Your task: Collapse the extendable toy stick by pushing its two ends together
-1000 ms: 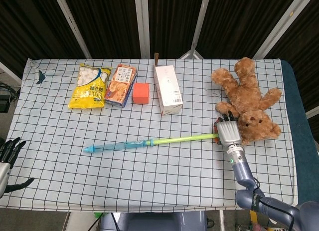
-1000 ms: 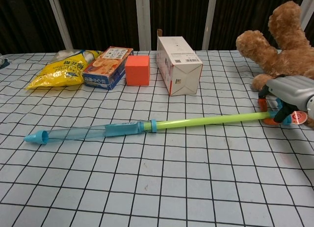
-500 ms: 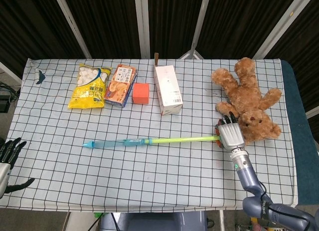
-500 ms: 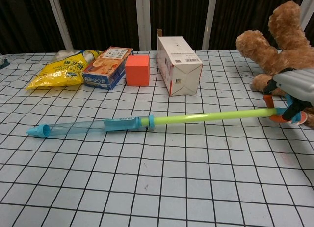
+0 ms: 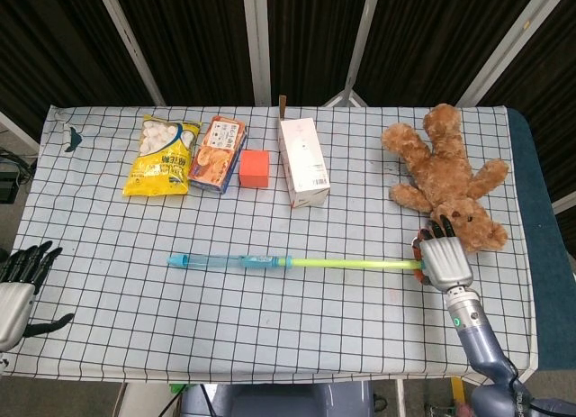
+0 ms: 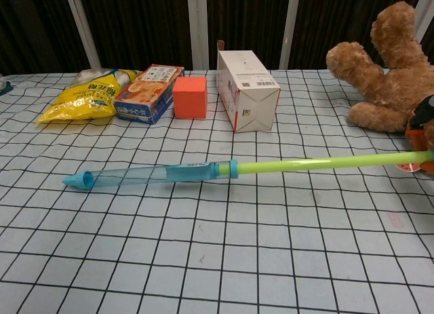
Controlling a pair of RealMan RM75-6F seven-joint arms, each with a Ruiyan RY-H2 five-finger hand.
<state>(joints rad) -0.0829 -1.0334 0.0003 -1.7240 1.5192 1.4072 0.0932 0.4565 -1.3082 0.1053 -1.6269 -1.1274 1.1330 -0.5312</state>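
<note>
From the head view, the right hand (image 5: 445,260) clamps the green end of the one toy stick (image 5: 297,262), which lies extended across the bench (image 5: 270,336) middle; the left hand (image 5: 22,282), fingers apart and empty, hangs off the left edge. The chest view hides both hands almost wholly, yet shows one teddy bear (image 6: 386,70), one white carton (image 6: 247,80), one orange cube (image 6: 190,97).

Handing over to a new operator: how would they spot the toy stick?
On the checked tablecloth, look in front of the row of boxes. The toy stick lies there, its far end in the right hand: long, thin, half blue, half yellow-green.
</note>
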